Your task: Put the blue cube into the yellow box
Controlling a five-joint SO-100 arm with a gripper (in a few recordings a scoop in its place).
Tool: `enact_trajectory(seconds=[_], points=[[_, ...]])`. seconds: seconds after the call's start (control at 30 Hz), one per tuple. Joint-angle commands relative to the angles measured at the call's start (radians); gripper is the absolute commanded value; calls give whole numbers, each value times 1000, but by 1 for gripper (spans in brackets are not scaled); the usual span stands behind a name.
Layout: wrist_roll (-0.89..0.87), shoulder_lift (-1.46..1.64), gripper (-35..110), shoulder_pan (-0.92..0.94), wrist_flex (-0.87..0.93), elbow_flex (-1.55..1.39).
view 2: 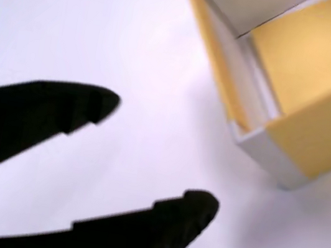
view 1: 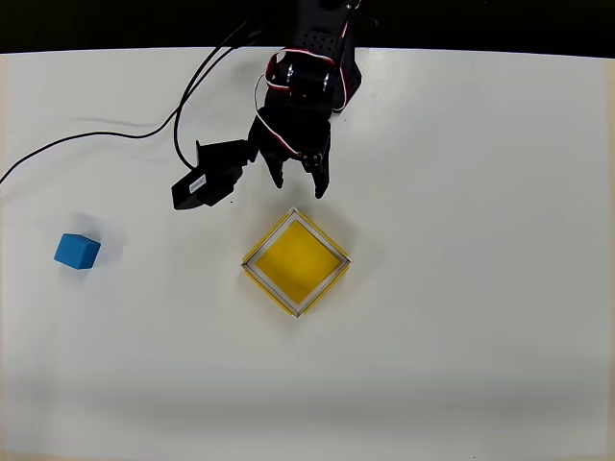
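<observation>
Close up in the wrist view, the black tool has its toothed fingers apart with nothing between them, over the white desk; just beyond sits the yellow box, a shallow square tray with thin rims; overhead, the smooth blue cube lies well apart, far left.

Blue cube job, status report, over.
Gripper open, empty, hovering just above the box in the overhead view. Cube on the table, far left, untouched. Path to it clear.
</observation>
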State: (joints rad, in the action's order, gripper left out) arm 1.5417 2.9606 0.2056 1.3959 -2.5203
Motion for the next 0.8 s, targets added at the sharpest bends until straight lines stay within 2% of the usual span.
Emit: enact_trajectory(seconds=[0.0, 0.2, 0.47, 0.77], points=[[49, -41, 39, 132, -12, 198], [97, -187, 39, 318, -63, 345], [86, -408, 37, 509, -324, 407], [100, -661, 49, 657, -535, 469]])
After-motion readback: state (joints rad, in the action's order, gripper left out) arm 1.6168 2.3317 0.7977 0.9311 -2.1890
